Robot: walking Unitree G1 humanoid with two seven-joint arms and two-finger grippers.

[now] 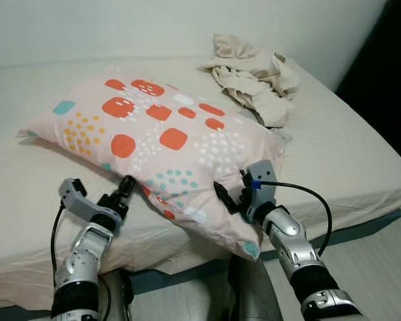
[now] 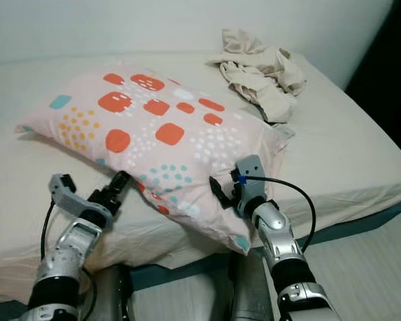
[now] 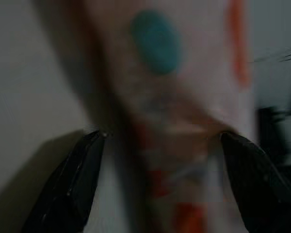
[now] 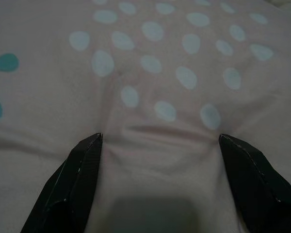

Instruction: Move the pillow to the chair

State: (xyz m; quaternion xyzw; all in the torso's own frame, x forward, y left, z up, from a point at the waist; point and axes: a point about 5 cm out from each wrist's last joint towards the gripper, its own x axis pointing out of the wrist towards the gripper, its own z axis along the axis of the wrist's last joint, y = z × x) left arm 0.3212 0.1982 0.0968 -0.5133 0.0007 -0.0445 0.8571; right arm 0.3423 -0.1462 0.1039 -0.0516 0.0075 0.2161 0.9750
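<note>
You have the pillow [image 1: 160,144] lying on the bed [image 1: 361,160], its near corner hanging past the bed's front edge. It is pale pink with orange squares, teal patches and white dots, and its near side is raised off the sheet.

Your left end effector [image 1: 125,188] sits at the pillow's lower left edge, just under the raised side. In its wrist view the two black fingers [image 3: 72,184] stand wide apart with the blurred pillow edge between them; they are spread, and you cannot tell from this whether they press on the fabric.

Your right end effector [image 1: 226,198] is against the pillow's near right side, close to the hanging corner. Its wrist view shows the fingers [image 4: 75,182] spread wide with the pink dotted cloth bulging between them and a slight crease in the fabric at the tips, so they touch the pillow without clamping it. A black cable [image 1: 314,200] loops out from that wrist.

A crumpled beige cloth [image 1: 254,77] lies on the far right part of the bed, near the pillow's far corner but apart from it. A pale wall [image 1: 120,27] runs behind the bed, and the floor [image 1: 381,267] shows at the lower right.
</note>
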